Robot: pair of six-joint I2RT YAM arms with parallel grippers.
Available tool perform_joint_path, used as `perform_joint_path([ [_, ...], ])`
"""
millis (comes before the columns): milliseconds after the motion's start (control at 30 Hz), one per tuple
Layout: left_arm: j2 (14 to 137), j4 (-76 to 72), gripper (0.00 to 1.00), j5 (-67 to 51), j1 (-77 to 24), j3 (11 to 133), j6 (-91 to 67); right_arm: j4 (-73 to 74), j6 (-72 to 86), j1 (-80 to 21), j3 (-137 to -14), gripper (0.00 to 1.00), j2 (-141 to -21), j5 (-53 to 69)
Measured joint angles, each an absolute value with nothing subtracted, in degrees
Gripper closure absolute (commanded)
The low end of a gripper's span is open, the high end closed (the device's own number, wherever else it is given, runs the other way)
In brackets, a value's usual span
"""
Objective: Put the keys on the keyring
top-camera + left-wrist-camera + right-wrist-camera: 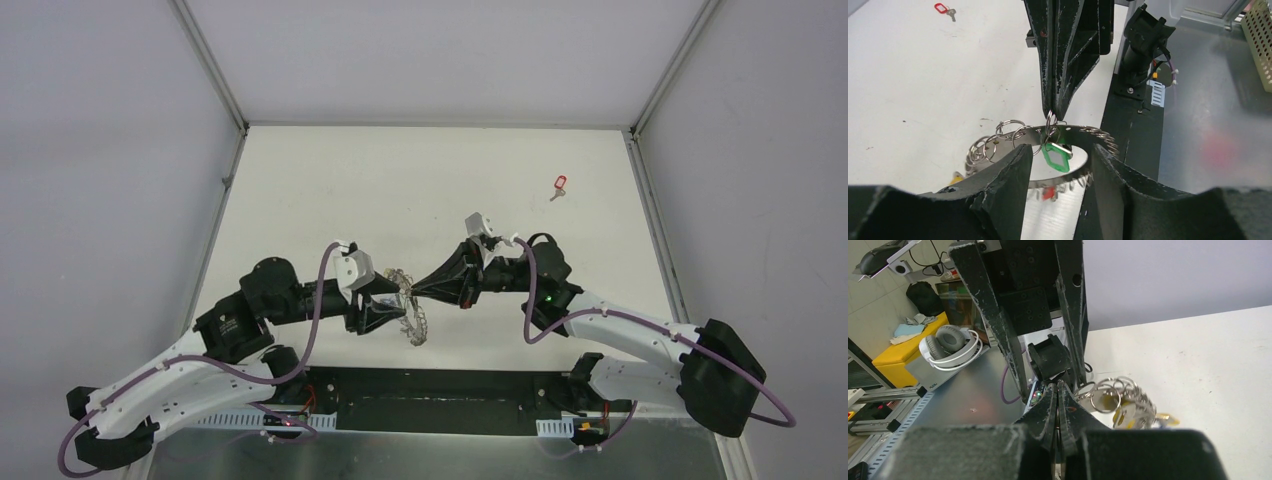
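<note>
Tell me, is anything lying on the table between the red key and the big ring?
Nothing visible lies between the red key and the keyring: just bare table. Only the right gripper reaches in from that side, jaws shut on a small ring there.

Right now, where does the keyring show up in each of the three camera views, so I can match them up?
Top external: keyring low centre, between both arms' tips.
Left wrist: centre, across the gap of the left end effector.
Right wrist: right of centre, blurred, just past the tip.
Shared landmark: the right end effector, closed on the keyring's fringe.
</note>
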State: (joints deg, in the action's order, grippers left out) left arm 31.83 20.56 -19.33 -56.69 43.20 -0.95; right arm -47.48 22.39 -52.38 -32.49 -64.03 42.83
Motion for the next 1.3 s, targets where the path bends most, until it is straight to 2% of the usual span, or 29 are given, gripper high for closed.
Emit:
perform_joint_path([
  [233,31.2,20.8,0.72,-18.2,-56.7,43.2,-1.3,-48.3,22.4,-52.4,-32.5,1.0,-63.7,42.7],
  [367,32.9,21.2,0.79,-18.2,-56.7,43.3,-1.6,-48.3,22.4,-52.4,-32.5,1.0,-63.7,42.7],
  [500,34.4,21.5,0.79,-18.2,-56.7,43.5,-2.0,-48.3,22.4,-52.4,-32.5,1.0,-63.7,42.7],
  [700,35.2,21.4,0.75,-18.3,-56.7,44.1,-2.3,-48.3,22.4,-52.4,-32.5,1.0,-63.7,42.7],
  [833,35.0,20.9,0.64,-18.2,-56.7,44.6,-2.4,-48.3,22.4,-52.4,-32.5,1.0,-63.7,42.6],
  [900,34.7,20.9,0.63,-18.2,-56.7,44.9,-2.5,-48.3,22.4,-52.4,-32.5,1.0,-63.7,42.6],
  [1100,33.9,20.3,0.65,-18.1,-56.7,45.4,-2.6,-48.3,22.4,-52.4,-32.5,1.0,-63.7,42.4],
  [1300,34.6,18.9,0.71,-18.4,-56.7,45.6,-2.7,-48.3,22.4,-52.4,-32.5,1.0,-63.7,42.4],
])
